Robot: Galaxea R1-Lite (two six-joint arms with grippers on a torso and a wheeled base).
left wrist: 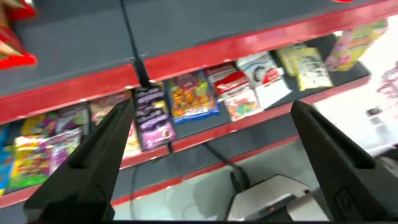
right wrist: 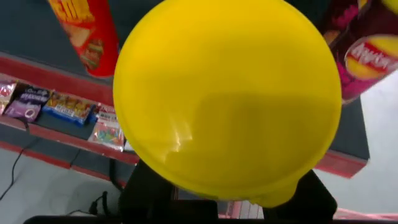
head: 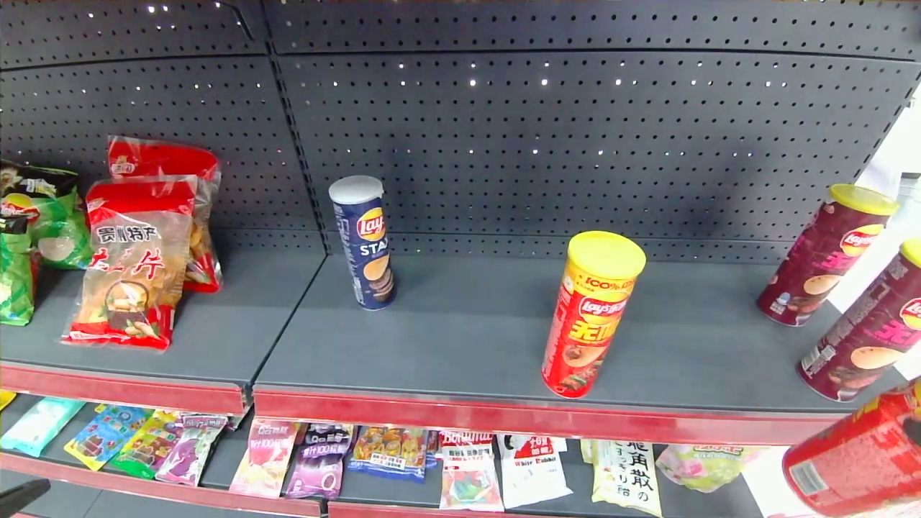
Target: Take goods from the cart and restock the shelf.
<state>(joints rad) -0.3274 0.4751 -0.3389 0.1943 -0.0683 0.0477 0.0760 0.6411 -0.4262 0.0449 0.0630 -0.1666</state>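
One red can [head: 860,460] with a broad yellow lid [right wrist: 227,93] lay tilted in the right claw [right wrist: 224,208], which was clamped on it just off the shelf's [head: 468,338] front right end, likely poised for placing. The left claw [left wrist: 211,106] hung low, fingers apart and empty, probably out of the way. Farther back a matching can [head: 593,316] stood upright on the shelf.

Dark grey pegboard back panel [head: 575,144], pinpricks of light; pale floor [left wrist: 193,186] below.

The grey, red-edged shelf [head: 468,338] carried green bags [head: 32,230] at far left, two red snack bags [head: 137,266] beside them, an upright blue can [head: 363,244], a red can [head: 593,316] nearer the front, and two dark red cans [head: 827,255] at right. Small packets [head: 388,457] lined the lower shelf [head: 223,460].
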